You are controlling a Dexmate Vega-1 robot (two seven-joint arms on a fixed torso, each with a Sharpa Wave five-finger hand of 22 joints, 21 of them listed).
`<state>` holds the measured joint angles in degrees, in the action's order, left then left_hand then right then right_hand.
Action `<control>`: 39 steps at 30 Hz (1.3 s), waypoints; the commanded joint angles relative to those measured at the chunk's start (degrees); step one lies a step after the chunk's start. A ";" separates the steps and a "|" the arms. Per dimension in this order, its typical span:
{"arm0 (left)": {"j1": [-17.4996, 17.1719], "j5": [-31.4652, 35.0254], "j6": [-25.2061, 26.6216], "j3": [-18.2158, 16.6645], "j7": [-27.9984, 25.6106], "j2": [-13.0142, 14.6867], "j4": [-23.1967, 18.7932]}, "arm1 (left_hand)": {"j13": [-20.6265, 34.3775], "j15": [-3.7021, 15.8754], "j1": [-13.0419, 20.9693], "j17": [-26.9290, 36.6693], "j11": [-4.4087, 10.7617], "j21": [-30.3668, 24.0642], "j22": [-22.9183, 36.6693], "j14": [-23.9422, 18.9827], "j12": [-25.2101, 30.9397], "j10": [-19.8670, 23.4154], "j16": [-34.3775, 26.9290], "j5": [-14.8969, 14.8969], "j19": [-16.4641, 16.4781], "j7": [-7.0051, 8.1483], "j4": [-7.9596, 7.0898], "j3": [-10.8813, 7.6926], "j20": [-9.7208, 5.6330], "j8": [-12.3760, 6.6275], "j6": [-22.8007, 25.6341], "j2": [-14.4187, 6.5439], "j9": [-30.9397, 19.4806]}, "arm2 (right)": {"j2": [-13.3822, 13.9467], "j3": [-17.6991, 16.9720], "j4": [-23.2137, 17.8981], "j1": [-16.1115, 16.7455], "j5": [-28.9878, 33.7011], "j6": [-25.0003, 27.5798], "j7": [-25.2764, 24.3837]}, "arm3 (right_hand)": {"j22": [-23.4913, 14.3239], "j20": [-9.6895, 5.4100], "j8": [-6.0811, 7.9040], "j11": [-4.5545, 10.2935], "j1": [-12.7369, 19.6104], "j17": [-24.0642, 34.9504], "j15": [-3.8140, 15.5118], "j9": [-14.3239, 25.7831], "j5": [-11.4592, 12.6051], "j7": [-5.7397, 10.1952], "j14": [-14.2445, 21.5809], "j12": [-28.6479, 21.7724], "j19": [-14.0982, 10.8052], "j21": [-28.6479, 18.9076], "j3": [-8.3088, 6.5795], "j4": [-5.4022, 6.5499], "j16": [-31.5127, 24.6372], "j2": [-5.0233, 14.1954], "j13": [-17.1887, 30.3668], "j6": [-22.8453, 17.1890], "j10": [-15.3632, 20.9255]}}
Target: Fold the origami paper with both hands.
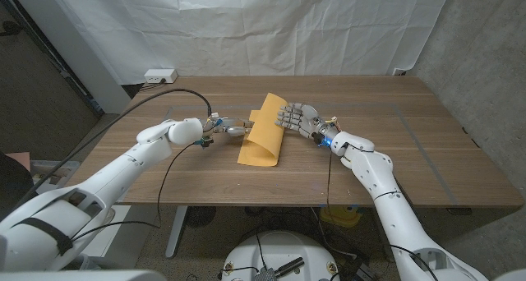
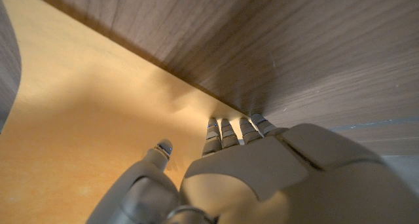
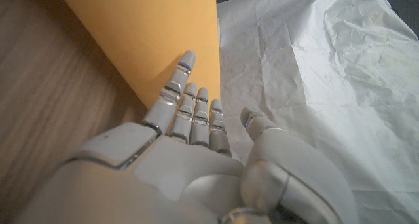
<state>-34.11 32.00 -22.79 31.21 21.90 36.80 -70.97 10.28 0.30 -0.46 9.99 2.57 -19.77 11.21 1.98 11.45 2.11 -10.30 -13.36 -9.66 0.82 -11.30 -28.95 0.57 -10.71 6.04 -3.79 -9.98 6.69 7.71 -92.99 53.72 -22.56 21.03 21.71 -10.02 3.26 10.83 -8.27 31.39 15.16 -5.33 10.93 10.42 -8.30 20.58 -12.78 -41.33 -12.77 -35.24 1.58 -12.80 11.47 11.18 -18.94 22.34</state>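
Note:
An orange sheet of origami paper [image 1: 259, 141] lies at the middle of the wooden table [image 1: 394, 149], its right part raised and curled over toward the left. My right hand [image 1: 300, 119] stands at the paper's right far side, fingers straight and spread against the raised flap [image 3: 150, 34]; it grips nothing. My left hand [image 1: 228, 130] reaches in from the left with its fingers stretched out low, their tips at the paper's left edge. In the left wrist view the fingertips [image 2: 229, 127] touch the paper [image 2: 85, 119] where it meets the wood.
A white cloth backdrop [image 1: 288, 26] hangs behind the table, and a white power strip [image 1: 160, 75] sits at the far left corner. A black cable [image 1: 177, 96] arcs over the table's left part to my left arm. Bare wood [image 1: 411, 117] lies right of the paper.

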 commanded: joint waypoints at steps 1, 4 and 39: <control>0.74 0.05 -0.42 0.32 -0.13 -0.39 1.11 | 0.32 0.34 0.13 0.18 -0.02 0.21 -0.05 0.17 0.02 -0.07 -0.32 -0.25 0.17 -0.02 -0.03 0.27 -0.09 0.14 0.37 -6.75 -0.18 | 10.10 8.40 -7.96 -3.07 9.08 6.18 -6.58 | -0.14 0.02 0.19 -0.33 0.82 0.07 -0.30 0.20 0.46 -0.07 0.50 -0.09 -0.57 -0.28 -0.47 -0.21 -0.17 0.14 0.16 -0.55 0.04; 0.93 0.11 -0.51 0.36 -0.28 -0.48 1.37 | 0.32 0.34 0.14 0.18 0.01 0.22 -0.05 0.17 0.01 -0.09 -0.32 -0.26 0.17 -0.01 -0.03 0.28 -0.09 0.14 0.39 -6.75 -0.18 | 10.42 8.07 -6.56 -3.94 6.44 6.31 -3.89 | -0.16 0.45 0.17 -0.62 1.14 0.08 -0.95 0.21 0.54 -0.39 1.02 -0.28 -1.54 -0.58 -0.73 -0.37 -0.37 0.09 0.16 -0.69 0.51; 2.26 -0.27 -2.69 0.89 -0.96 -1.03 3.85 | 0.32 0.36 0.14 0.17 0.16 0.34 -0.04 0.13 0.03 -0.10 -0.34 -0.36 0.30 0.13 -0.03 0.34 -0.14 0.19 0.29 -6.74 -0.18 | 15.50 14.56 -7.06 -10.09 8.06 14.35 -0.61 | 0.05 7.01 0.25 -4.20 -2.21 -1.17 -5.60 0.13 0.33 -3.41 8.40 -1.78 -4.25 -1.31 0.19 2.19 -1.45 -0.66 -0.09 -5.76 7.26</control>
<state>-31.88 32.17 -24.59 32.12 21.28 35.81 -67.46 10.50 0.30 -0.46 10.02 2.57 -19.60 11.18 1.98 11.46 2.11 -10.42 -13.35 -9.65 0.82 -11.30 -28.95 0.38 -10.71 6.04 -3.79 -9.98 23.84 24.73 -104.65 43.70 -8.83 37.98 16.27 -9.85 10.85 11.04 -12.46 29.82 13.97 -10.89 10.92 10.42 -8.66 28.48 -14.21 -45.21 -13.99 -34.89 3.40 -14.00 10.89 10.91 -24.02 28.59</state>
